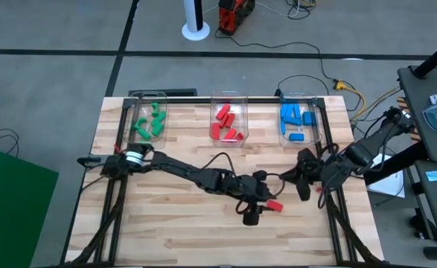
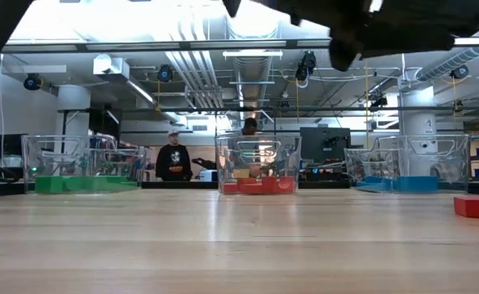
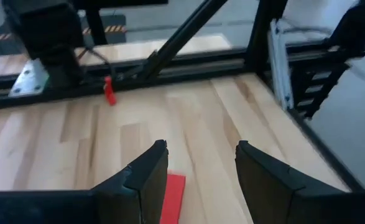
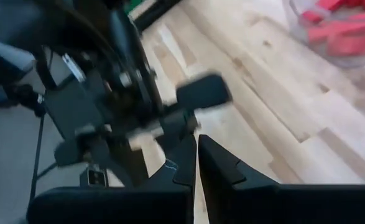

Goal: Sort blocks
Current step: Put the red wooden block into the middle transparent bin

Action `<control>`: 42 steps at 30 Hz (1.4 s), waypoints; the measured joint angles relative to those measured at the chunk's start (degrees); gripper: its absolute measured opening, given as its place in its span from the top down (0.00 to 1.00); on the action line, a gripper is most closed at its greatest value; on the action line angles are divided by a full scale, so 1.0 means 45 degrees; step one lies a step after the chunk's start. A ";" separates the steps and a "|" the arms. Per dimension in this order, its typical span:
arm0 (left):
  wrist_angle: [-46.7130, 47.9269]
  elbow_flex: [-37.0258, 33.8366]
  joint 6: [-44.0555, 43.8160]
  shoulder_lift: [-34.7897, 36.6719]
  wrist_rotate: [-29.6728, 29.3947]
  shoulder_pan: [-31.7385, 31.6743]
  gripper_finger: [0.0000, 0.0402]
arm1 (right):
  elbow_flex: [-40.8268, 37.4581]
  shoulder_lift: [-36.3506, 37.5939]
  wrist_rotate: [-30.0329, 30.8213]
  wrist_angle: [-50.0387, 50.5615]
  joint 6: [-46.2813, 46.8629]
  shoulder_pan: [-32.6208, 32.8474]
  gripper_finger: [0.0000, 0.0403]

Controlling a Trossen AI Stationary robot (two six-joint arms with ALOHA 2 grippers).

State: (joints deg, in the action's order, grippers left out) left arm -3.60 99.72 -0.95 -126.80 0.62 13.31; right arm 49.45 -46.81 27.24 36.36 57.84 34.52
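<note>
One red block [image 1: 275, 206] lies flat on the table right of centre; it also shows in the low view [image 2: 477, 206] and the left wrist view [image 3: 171, 194]. My left gripper [image 1: 263, 202] hovers open just above it [image 3: 198, 165], with the block partly hidden under one finger. My right gripper [image 1: 304, 181] is shut [image 4: 196, 155], close by toward the right edge and holding nothing. Along the far edge, green blocks [image 1: 150, 123], red blocks [image 1: 227, 123] and blue blocks [image 1: 298, 122] lie in clear bins.
Three clear bins [image 2: 258, 162] stand in a row at the far edge. A black frame rail with a small red clip [image 3: 109, 91] runs along the table's right side. Bare wood lies toward the near edge. A person [image 2: 173, 159] stands in the room behind the table.
</note>
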 joint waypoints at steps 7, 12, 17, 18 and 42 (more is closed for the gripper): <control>-0.1081 -0.0005 0.0213 -0.0916 0.0553 -0.0227 0.59 | 0.0005 0.0162 0.0660 -0.0169 -0.0101 -0.0005 0.98; -0.1220 -0.0005 0.0186 -0.1303 0.0711 -0.0409 0.59 | 0.0010 0.0118 0.0665 -0.0197 -0.0148 -0.0005 0.98; -0.1253 -0.0005 0.0203 -0.1734 0.0706 -0.0535 0.59 | 0.0010 0.0118 0.0675 -0.0146 -0.0194 -0.0010 0.98; -0.1279 -0.0005 0.0154 -0.1801 0.0716 -0.0550 0.59 | 0.0010 0.0118 0.0680 -0.0132 -0.0194 -0.0010 0.98; -0.1668 0.0000 -0.0277 -0.2420 -0.0351 -0.0609 0.58 | 0.0015 0.0341 0.2636 -0.2056 -0.1662 -0.0010 0.97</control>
State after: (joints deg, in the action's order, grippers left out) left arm -11.10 99.72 -2.20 -137.69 -0.96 10.57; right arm 49.52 -45.28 39.11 27.11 50.37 34.48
